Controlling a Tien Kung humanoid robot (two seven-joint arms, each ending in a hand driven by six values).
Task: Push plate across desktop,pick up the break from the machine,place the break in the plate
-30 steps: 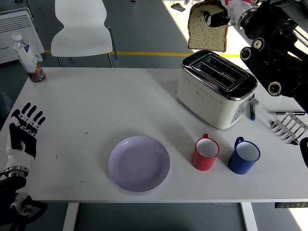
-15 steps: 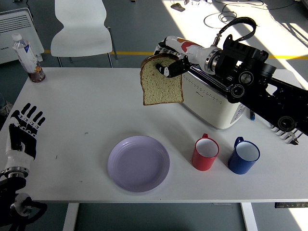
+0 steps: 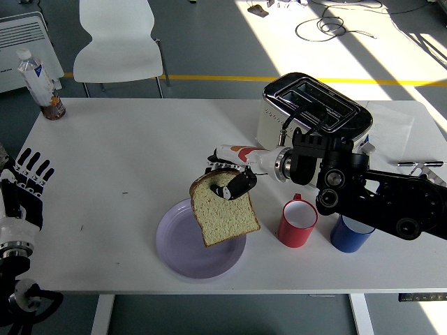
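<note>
A slice of bread (image 3: 223, 215) hangs tilted just above the right half of the lilac plate (image 3: 179, 245), which lies near the table's front edge. My right hand (image 3: 229, 183) is shut on the slice's top crust, its arm reaching in from the right across the mugs. The cream and chrome toaster (image 3: 314, 118) stands behind the arm at the back right, its slots showing nothing in them. My left hand (image 3: 25, 187) hovers at the left edge with fingers spread, holding nothing.
A red mug (image 3: 298, 222) stands right of the plate, and a blue mug (image 3: 349, 234) is partly hidden under my right arm. A water bottle (image 3: 38, 77) stands at the far left corner. A white chair (image 3: 119, 42) is behind the table.
My right hand has carried the bread from high above the toaster down and to the left, to just over the plate. My left hand has shifted slightly toward the left edge.
</note>
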